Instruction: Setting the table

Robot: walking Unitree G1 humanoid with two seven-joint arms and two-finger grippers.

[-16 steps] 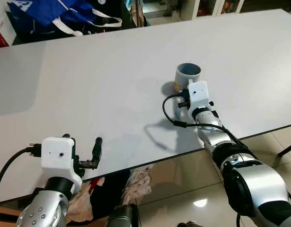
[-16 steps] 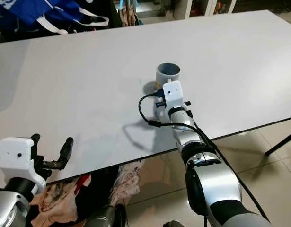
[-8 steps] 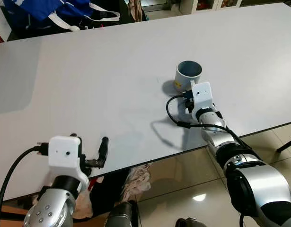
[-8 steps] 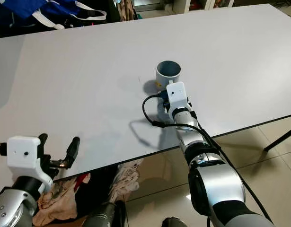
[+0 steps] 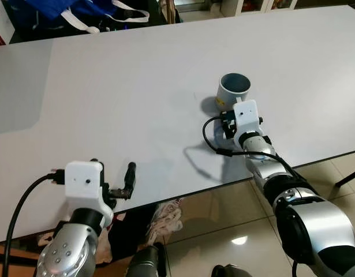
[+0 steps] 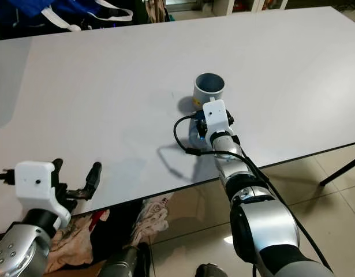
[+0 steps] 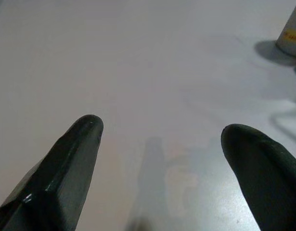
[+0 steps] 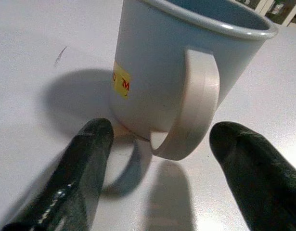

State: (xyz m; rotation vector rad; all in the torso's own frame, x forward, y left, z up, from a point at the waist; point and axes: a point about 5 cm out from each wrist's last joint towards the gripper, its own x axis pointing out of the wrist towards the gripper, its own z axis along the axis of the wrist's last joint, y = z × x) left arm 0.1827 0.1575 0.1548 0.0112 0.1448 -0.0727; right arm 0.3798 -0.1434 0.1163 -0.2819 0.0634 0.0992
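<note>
We saw mug (image 8: pixel 186 72) upright on table (image 5: pixel 137 86), just ahead of our right gripper (image 8: pixel 160 159), fingers spread, handle facing gap. Left gripper (image 7: pixel 162 159) spread, idle near table edge. We judged setting barely started: one mug out.

The mug (image 8: pixel 186 72) has a small yellow sticker (image 8: pixel 120 81) low on its side, just beside the handle (image 8: pixel 198 106). Red letters are on the sticker. One looks like an "M", but the rest is cut off by the curve, so the word cannot be read.
</note>
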